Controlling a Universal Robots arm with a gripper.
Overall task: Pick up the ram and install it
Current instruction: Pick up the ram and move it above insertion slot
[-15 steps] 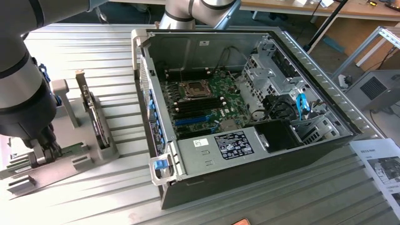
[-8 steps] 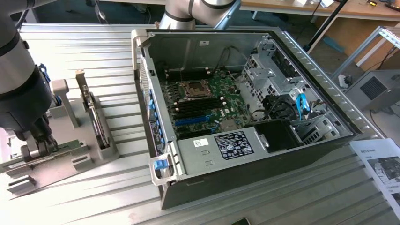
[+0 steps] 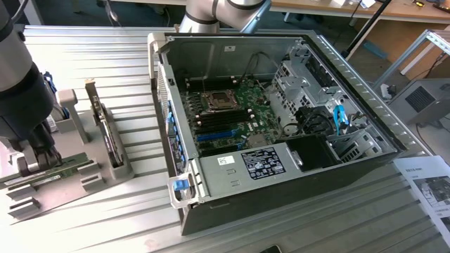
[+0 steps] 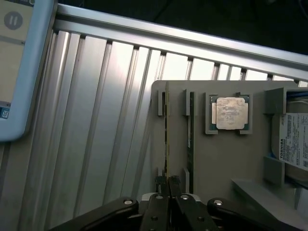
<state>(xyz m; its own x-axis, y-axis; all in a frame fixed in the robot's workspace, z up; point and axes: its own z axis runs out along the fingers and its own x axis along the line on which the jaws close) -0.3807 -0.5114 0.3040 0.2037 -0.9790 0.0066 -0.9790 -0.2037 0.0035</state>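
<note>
The ram point(image 4: 166, 139) is held on edge, lifted out of its slot in the grey holder point(image 4: 226, 159); it is a thin green stick, seen edge-on in the wrist view. My gripper point(image 4: 167, 185) is down over its middle, and its black fingers point(image 4: 160, 192) are shut on the stick's thin edge. A second, like stick point(image 4: 191, 134) stands in the neighbouring slot. In the exterior view the gripper point(image 3: 40, 159) is at the far left, low over the holder point(image 3: 105, 176), with the green ram point(image 3: 70, 164) running out from between its fingers.
The open computer case point(image 3: 176, 105) lies in the middle with its motherboard point(image 3: 243, 103) and black memory slots point(image 3: 225, 118) facing up. On the holder are a silvery CPU chip point(image 4: 232, 113), a hard drive point(image 4: 294, 144) and an upright expansion card point(image 3: 109, 132). A printed sheet point(image 3: 429, 184) lies on the exterior view's right.
</note>
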